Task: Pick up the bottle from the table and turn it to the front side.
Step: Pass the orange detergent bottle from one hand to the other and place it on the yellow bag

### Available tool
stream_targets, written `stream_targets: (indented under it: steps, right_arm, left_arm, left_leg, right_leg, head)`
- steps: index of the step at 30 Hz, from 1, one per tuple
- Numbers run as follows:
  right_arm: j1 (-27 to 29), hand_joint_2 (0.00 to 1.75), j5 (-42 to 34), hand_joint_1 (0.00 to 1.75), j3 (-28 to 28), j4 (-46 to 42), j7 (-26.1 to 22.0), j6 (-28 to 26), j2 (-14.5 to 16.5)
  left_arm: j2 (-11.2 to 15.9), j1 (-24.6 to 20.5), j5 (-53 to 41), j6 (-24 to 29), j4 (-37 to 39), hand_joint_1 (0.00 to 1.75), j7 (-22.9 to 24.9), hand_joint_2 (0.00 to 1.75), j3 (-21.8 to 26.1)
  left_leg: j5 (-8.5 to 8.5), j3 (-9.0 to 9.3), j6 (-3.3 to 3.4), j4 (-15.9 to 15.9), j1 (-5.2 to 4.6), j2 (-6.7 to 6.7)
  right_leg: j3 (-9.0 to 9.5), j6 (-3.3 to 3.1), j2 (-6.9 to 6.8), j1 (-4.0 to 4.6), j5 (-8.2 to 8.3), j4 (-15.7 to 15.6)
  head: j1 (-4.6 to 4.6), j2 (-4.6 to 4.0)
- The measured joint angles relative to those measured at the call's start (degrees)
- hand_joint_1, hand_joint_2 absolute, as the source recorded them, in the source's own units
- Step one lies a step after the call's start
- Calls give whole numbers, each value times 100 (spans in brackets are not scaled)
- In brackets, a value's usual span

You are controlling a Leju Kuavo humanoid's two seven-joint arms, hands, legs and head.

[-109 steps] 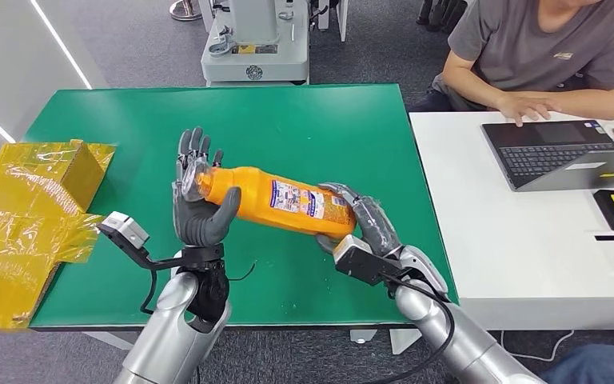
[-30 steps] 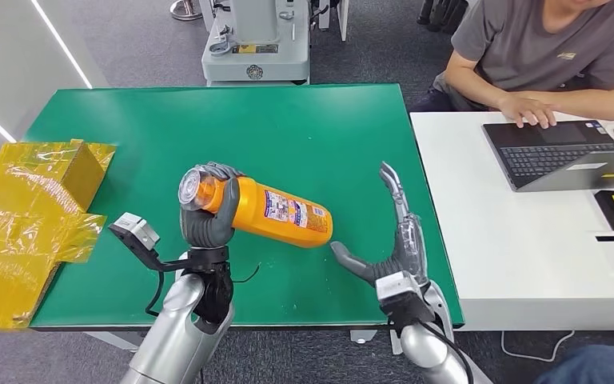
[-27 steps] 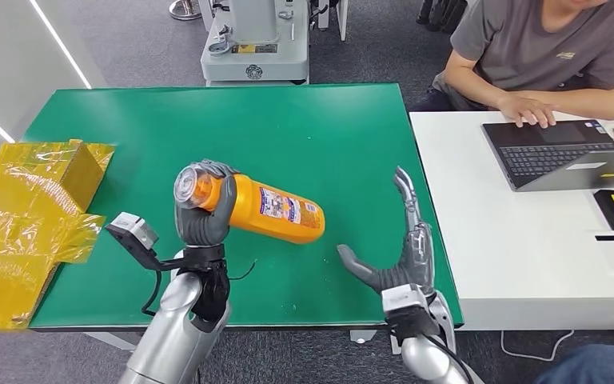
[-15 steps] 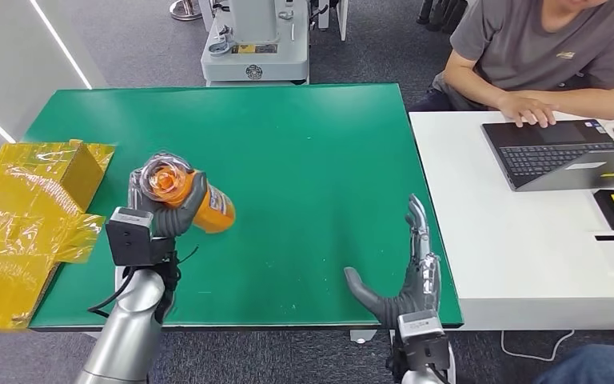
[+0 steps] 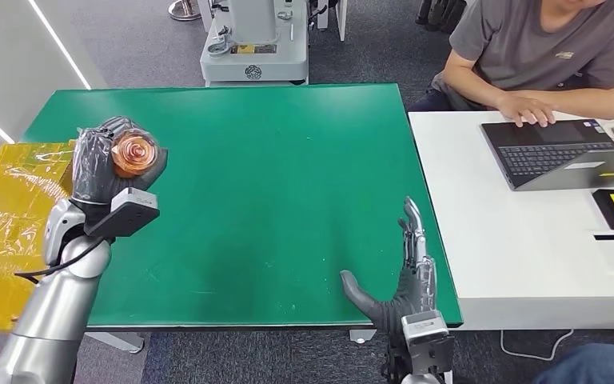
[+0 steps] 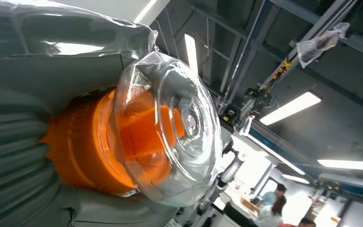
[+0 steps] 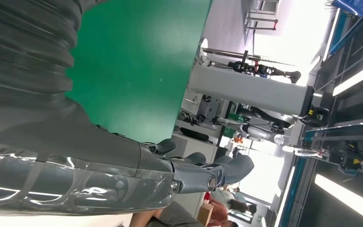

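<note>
orange bottle (image 5: 133,154) gripped by left hand (image 5: 96,164); wrist view shows clear cap (image 6: 170,127)

You've got crinkled yellow plastic wrap (image 5: 0,232) off the green table's (image 5: 288,176) left edge, and a person (image 5: 544,56) typing on a dark laptop (image 5: 564,152) at the white desk (image 5: 520,248).

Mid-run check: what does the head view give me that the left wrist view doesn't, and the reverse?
Head view alone: the green table, the right hand open at its near edge, the yellow wrapped box, and a person at a laptop. Left wrist view alone: a close look at the clear cap over the orange top, with ceiling lights behind. Both: the left hand gripping the bottle, cap end facing the camera.
</note>
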Motion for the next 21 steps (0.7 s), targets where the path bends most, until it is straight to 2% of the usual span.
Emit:
stream_targets:
  steps: [6, 11, 16, 21]
  right_arm:
    - [41, 175, 25, 0, -47, -33, 17, 110, 66]
    - [176, 175, 20, 0, -208, -69, 8, 405, 91]
    - [258, 175, -19, 0, -354, -19, -104, 574, 148]
    - [265, 175, -101, 0, -410, 62, -128, 550, 174]
  left_arm:
    - [281, -239, -620, -145, 288, 175, 244, 175, -20]
    - [828, -652, -1862, -698, 824, 175, 558, 175, -202]
    - [1222, -1221, -2672, -1077, 1594, 175, 678, 175, -608]
    - [1310, -1766, -3604, -1062, 2564, 175, 884, 175, -1259]
  left_leg:
    - [-1, -2, 0, 1, -1, 2]
    - [-1, -2, -1, 0, 0, 11]
    - [0, -2, -1, 0, 1, 12]
    - [0, -3, -1, 1, -2, 9]
  right_leg:
    - [-2, 1, 4, -1, -1, -2]
    - [-9, 0, 14, 0, 0, -2]
    - [-10, -2, 15, 1, 1, 0]
    - [-8, -1, 12, -1, 1, 0]
  head:
    - [2, 0]
    - [1, 0]
    - [0, 0]
    - [2, 0]
